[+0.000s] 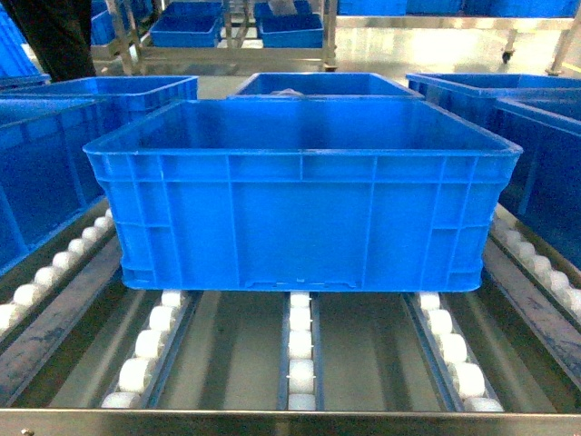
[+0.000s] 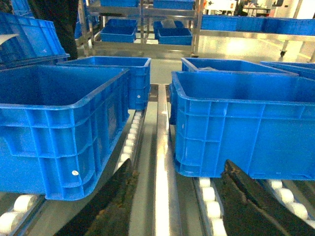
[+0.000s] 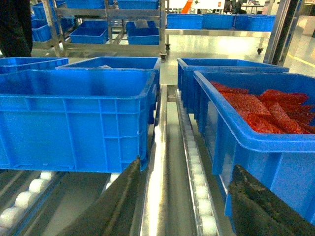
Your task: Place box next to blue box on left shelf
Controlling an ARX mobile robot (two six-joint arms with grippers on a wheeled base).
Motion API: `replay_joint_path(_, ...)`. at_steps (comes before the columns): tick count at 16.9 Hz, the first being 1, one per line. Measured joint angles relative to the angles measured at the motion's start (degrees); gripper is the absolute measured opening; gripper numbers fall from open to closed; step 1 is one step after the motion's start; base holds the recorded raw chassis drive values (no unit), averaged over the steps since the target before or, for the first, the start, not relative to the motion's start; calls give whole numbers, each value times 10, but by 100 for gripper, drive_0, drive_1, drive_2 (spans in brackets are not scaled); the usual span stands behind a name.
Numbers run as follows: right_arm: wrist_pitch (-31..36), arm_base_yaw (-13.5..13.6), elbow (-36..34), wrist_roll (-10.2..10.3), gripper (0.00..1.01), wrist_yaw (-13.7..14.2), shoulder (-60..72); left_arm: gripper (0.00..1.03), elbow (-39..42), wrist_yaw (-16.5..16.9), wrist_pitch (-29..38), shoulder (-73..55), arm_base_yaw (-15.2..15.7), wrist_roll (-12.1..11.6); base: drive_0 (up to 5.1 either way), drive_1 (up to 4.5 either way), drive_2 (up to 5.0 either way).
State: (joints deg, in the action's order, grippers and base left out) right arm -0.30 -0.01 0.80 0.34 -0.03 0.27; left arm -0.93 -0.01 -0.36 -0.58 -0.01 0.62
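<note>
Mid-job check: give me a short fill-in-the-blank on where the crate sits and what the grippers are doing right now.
1. The middle crate sits on lanes of white ____.
2. The crate on the right holds ____ packets.
3. The left gripper is ____, holding nothing.
4. The right gripper has dark fingers spread ____.

Missing words: rollers; red; open; apart

Warehouse or factory floor — roller racks (image 1: 300, 345); rows of blue crates (image 1: 300, 195)

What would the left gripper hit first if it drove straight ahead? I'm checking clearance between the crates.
Probably nothing soon: the open left gripper points down the steel rail of the shelf, between two crates. Depth unclear.
</note>
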Motion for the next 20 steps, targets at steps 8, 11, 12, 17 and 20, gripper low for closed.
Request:
replay_joint_path(8,0,0,0,0,98,0,0,98,0,0,0,0,0,0,0,0,0)
replay_joint_path(11,0,0,0,0,98,0,0,98,0,0,0,0,0,0,0,0,0)
replay_joint_path(12,0,0,0,0,98,0,0,98,0,0,0,0,0,0,0,0,0)
replay_joint_path(17,0,0,0,0,98,0,0,98,0,0,0,0,0,0,0,0,0)
replay_joint_path(20,0,0,0,0,98,0,0,98,0,0,0,0,0,0,0,0,0)
